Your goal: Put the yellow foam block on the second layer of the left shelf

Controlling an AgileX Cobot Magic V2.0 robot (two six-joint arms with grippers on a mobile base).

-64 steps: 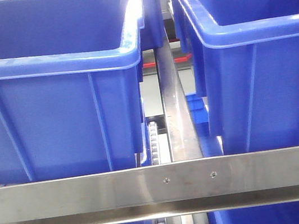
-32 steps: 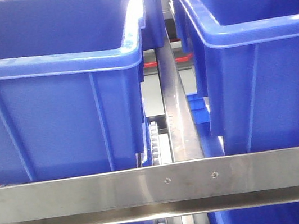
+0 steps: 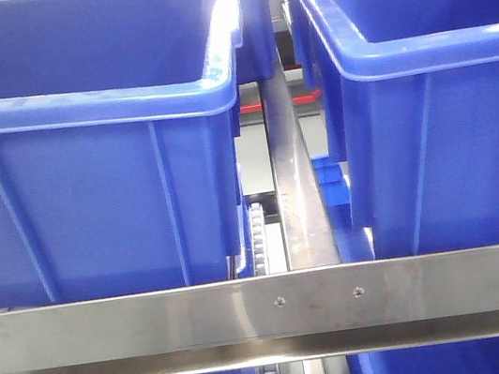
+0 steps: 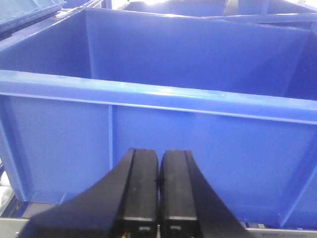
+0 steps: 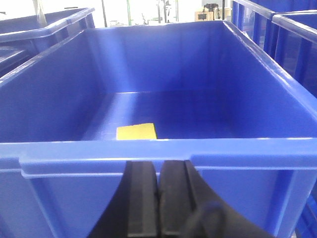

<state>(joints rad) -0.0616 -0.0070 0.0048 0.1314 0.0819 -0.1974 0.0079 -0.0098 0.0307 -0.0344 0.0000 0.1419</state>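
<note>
The yellow foam block (image 5: 136, 132) lies ahead of the right gripper (image 5: 159, 198), beyond the blue bin (image 5: 148, 151) rim; both grippers, the left gripper (image 4: 158, 193) included, are closed and empty.

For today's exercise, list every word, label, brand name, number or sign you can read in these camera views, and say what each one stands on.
None: no readable text appears in any of the three views.
The blue bins, the steel shelf rail and the yellow foam block all have plain faces.
The bright room beyond the far bin rim in the right wrist view is too blurred and small to show any sign.
</note>
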